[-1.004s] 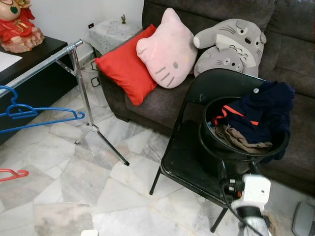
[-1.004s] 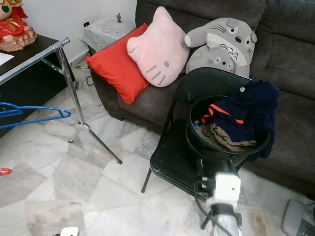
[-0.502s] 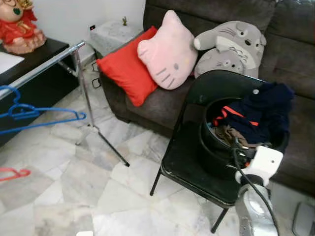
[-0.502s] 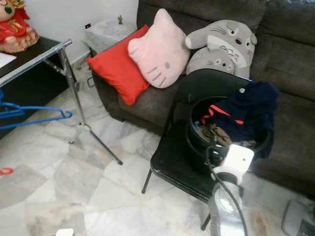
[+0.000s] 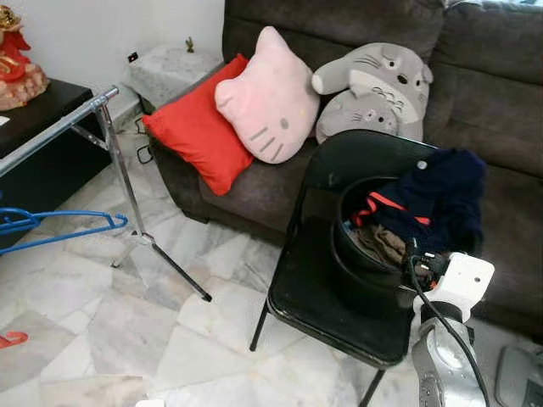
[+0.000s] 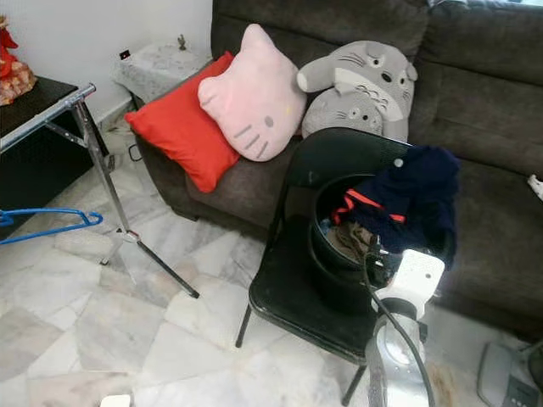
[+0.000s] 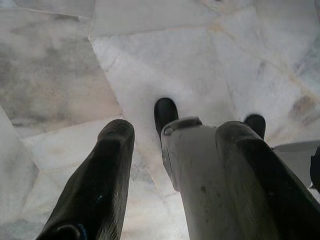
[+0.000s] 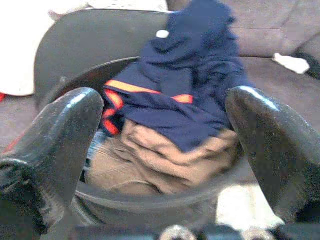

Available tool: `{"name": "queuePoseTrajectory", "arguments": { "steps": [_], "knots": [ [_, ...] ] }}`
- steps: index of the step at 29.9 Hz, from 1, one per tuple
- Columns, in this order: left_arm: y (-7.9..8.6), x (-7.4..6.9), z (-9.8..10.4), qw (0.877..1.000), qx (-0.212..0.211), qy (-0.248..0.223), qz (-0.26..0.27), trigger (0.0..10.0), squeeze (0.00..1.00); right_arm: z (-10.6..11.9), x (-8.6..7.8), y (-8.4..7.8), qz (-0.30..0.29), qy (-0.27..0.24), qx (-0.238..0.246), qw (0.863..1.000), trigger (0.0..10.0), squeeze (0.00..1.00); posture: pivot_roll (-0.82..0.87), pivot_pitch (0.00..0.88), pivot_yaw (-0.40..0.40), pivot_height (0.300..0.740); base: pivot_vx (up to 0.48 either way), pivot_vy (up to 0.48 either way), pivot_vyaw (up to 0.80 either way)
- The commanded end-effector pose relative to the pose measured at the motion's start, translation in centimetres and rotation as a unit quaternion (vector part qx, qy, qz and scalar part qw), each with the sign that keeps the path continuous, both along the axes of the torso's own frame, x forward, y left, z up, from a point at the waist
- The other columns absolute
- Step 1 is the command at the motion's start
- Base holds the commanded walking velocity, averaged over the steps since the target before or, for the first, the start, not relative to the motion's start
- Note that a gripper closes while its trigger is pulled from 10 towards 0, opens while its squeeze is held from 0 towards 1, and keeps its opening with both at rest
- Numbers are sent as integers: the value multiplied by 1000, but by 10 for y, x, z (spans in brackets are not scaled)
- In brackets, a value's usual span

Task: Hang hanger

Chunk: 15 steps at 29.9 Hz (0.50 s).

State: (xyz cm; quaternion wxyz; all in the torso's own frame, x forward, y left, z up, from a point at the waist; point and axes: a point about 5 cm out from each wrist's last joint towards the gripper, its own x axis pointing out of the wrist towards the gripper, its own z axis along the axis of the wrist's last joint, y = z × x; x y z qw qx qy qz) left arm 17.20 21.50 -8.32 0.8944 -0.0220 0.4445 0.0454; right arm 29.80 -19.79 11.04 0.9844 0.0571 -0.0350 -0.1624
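**Q:** Right gripper (image 8: 165, 150) first: what is it doing?

**A:** Its two black fingers (image 8: 55, 145) are spread wide with nothing between them. It points into the black bucket (image 5: 365, 271) of clothes on the folding chair (image 5: 322, 297), just short of the rim. Your left gripper (image 7: 165, 165) hangs idle over the marble floor (image 7: 150, 60), its fingers apart and empty.

**Q:** Where is the hanger?

**A:** Going left to right in the head views: the blue hanger (image 5: 59, 231) hangs at the far left, under the steel rail (image 5: 55, 131) of the rack. A red hanger tip (image 5: 13, 338) hangs in the air below it. Then come the rack's legs, the sofa with a red cushion (image 5: 191, 136), a pink cat pillow (image 5: 263, 106) and grey plush toys (image 5: 373, 93), then the chair and bucket at the right.

**Q:** What could go wrong?

**A:** You are well apart from both hangers, facing laundry. If you close here, I judge you would grab the navy garment (image 8: 195, 85) or tan cloth (image 8: 150, 160) instead. A low reach could knock the bucket's rim and slide it on the chair seat.

**Q:** What does one view add?

**A:** Your right wrist view shows the spread fingers and the layered clothes, navy with orange stripes over tan. The head views hide the fingers behind the white wrist housing (image 5: 462, 284), but show the rack and hangers.
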Motion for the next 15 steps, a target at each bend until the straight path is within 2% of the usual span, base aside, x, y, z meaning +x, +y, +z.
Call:
{"name": "queuePoseTrajectory", "arguments": {
  "steps": [1,6,15],
  "knots": [
    [-1,-10,-5,1000,-4,22,2,10000,0,-6,-1,-4,-5,17,9,1000,10000,0,-88,121,-49,740,277,0,-800],
    [-1,-9,-5,1000,-4,22,3,10000,0,-6,-2,-5,-8,15,1,1000,10000,0,-88,132,-52,740,279,0,-784],
    [0,-8,-4,1000,-4,19,5,10000,0,-4,-2,-7,-14,10,-1,1000,10000,0,-92,147,-49,740,280,0,0]
  ]
}}
